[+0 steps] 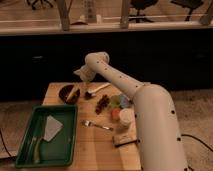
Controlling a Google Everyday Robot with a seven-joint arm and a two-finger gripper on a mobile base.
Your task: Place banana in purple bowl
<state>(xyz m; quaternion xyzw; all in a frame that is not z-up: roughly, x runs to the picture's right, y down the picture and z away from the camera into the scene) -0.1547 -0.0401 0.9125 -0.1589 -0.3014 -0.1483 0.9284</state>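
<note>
Gripper (80,75) sits just above and behind the purple bowl (64,94), at the far left corner of the table (95,150). The arm reaches across from the right side. I cannot tell whether the gripper is open or closed; it reads as one pale lump from here.

Banana (74,91): a short yellow streak on the right side of the bowl. It looks to be lying inside the rim, though it could be propped on the edge. Nothing yellow shows at the gripper itself. I judge the placement done or nearly so, with the gripper parked over the bowl because that is the drop spot.

Layout, as I read it: clutter is grouped mid-table and the bowl stands apart at the corner, so the approach from above is free.

Count:
- 1 banana, 1 purple bowl.
- 1 white-handled brush (97,90), just right of the bowl and angled away from it.
- 1 dark brown lump (102,103).
- 2 small round things: green one (116,101) and blue one (124,102), side by side.
- 1 orange item (116,114) and 1 white cup (127,118).
- 1 fork (97,125).
- 1 green tray (71,135) at front left, holding 2 items: pale flat piece (51,127) and long green thing (36,150).
</note>
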